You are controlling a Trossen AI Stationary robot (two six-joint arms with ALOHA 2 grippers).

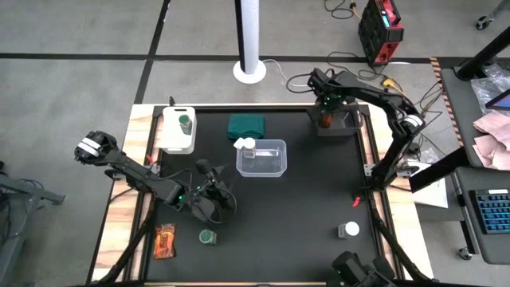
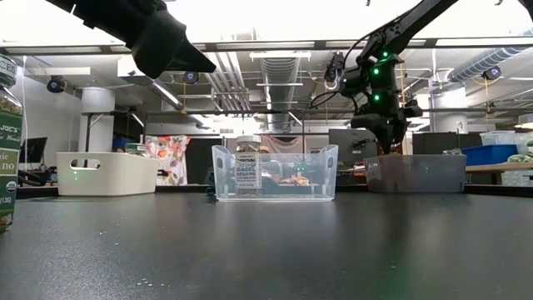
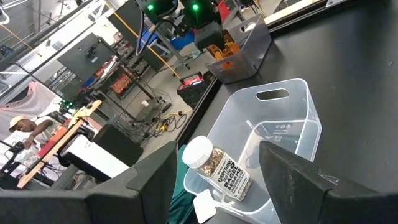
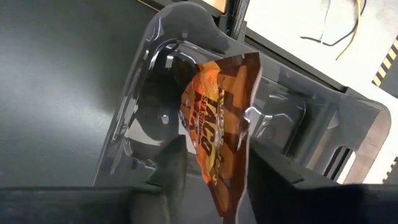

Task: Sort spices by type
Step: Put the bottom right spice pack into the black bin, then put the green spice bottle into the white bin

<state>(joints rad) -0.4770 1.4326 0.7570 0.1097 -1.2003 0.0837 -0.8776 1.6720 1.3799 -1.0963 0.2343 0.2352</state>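
My right gripper [image 1: 325, 118] hangs over the smoky grey bin [image 1: 341, 126] at the far right, shut on an orange-red packet [image 4: 217, 118]. My left gripper [image 1: 213, 198] is open in mid-air over the table's left half, aimed at the clear bin [image 3: 280, 124]. A white-lidded jar [image 3: 217, 169] stands inside that bin. A green-lidded jar [image 1: 207, 237] and the other orange packet [image 1: 166, 241] sit near the table's near left edge. Another green-lidded jar [image 1: 185, 121] stands in the white bin [image 1: 171, 139]. One white-lidded jar [image 1: 348, 230] stands near right. My right gripper pinches the packet between its two fingers, which lie on its flat faces at the upper part [image 4: 211, 158]. The fingers [image 4: 171, 165] come from above, pointing down. The packet hangs below them, lifted clear of the table, its lower end [image 4: 239, 68] over the grey bin's hollow [image 4: 155, 106].
A dark green square block [image 1: 247, 125] lies beyond the clear bin [image 1: 271, 166]. The table's middle is bare black mat. A person [image 3: 28, 127] shows in the room beyond the table. Wooden table edges and arm bases frame the mat.
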